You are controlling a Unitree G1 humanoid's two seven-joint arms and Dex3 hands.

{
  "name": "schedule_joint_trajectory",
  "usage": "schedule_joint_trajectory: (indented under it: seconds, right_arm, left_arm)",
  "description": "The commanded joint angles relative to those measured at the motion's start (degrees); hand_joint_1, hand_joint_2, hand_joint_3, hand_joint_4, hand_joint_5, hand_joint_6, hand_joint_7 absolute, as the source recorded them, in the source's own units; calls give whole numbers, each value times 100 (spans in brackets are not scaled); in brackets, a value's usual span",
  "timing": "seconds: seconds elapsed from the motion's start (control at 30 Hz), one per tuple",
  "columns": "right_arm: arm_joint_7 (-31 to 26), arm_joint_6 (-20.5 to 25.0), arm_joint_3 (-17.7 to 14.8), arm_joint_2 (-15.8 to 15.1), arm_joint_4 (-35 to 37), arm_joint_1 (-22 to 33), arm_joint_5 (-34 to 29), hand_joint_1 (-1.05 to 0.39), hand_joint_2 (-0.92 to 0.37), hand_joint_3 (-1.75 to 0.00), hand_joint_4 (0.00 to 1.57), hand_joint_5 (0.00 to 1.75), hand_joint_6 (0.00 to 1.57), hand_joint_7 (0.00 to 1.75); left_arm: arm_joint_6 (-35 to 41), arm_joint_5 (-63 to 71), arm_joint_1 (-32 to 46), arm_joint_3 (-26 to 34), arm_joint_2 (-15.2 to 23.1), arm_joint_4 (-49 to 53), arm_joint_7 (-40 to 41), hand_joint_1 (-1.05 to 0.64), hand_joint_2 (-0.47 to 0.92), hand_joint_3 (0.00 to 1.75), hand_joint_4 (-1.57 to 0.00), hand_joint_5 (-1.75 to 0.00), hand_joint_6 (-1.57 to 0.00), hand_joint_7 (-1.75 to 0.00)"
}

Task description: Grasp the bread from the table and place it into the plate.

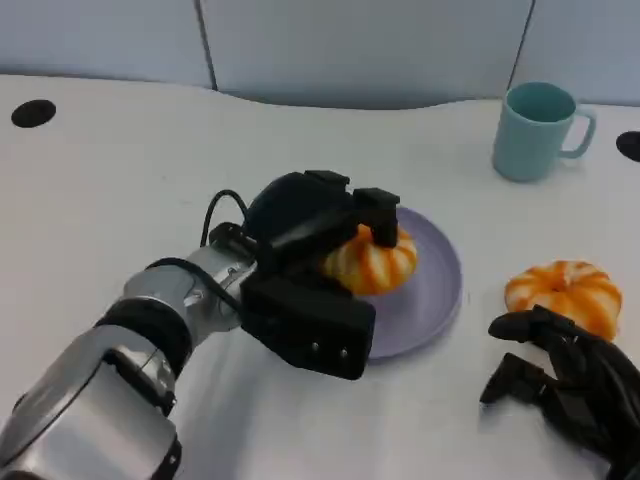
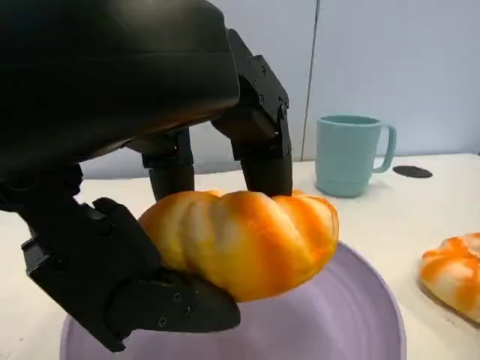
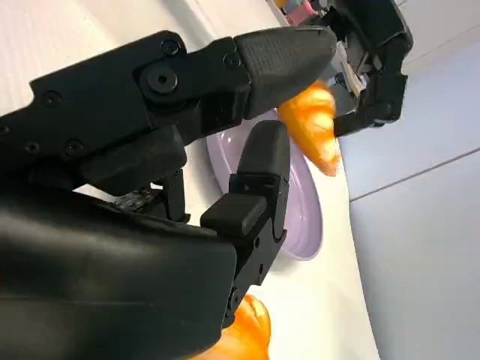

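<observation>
My left hand (image 1: 310, 270) grips an orange-and-white striped bread (image 1: 375, 262) just above the lavender plate (image 1: 435, 290). The left wrist view shows the bread (image 2: 240, 240) pinched between the fingers above and the thumb below, a little clear of the plate (image 2: 337, 322). A second, similar bread (image 1: 565, 292) lies on the table right of the plate. My right hand (image 1: 565, 385) rests just in front of it, fingers spread and holding nothing. In the right wrist view, beyond my right hand (image 3: 187, 150), the held bread (image 3: 315, 127) hangs over the plate (image 3: 300, 217).
A teal mug (image 1: 538, 130) stands at the back right, behind the plate. Two black round marks (image 1: 33, 113) sit at the table's far left and far right edges. A pale wall panel closes off the back of the table.
</observation>
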Motion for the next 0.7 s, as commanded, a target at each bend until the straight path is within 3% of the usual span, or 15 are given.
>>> schedule_joint_trajectory:
  seconds: [0.03,0.13,0.17,0.27,0.43,0.7]
  right_arm:
    - [-87,77,-15,-2,10,133,-2,-45,-92,-16,64,143,64,100]
    - [-74,76,-14,-7,20,123,0,-45,-92,-16,64,143,64,100]
    - [-63,76,-15,-10,31,116,4,-45,-92,-17,64,143,65,100]
    - [-60,75,-22,-11,53,104,9,-45,-92,-18,65,143,65,100]
    - [-50,32,-15,-9,61,101,-6,-45,-92,-17,64,143,64,100]
    - [-100,26,-19,-18,116,65,-34,-46,-92,-16,65,143,65,100]
  left_arm:
    - [93,-117,-96,70,56,-12,-430,-35,92,18,-41,-112,-44,-26]
    - [130,-149,-78,81,59,-35,-515,-35,92,16,-41,-111,-44,-23]
    - [151,-152,-67,81,63,-45,-540,-46,92,17,-29,-77,-38,-14]
    - [172,-131,-80,66,105,-93,-578,-59,92,23,-14,-45,-31,-5]
    - [112,-263,-63,187,165,-140,-628,-65,92,29,-3,-37,-25,-1]
    - [-317,-507,123,485,458,-369,-527,-68,92,36,-1,-36,-23,0]
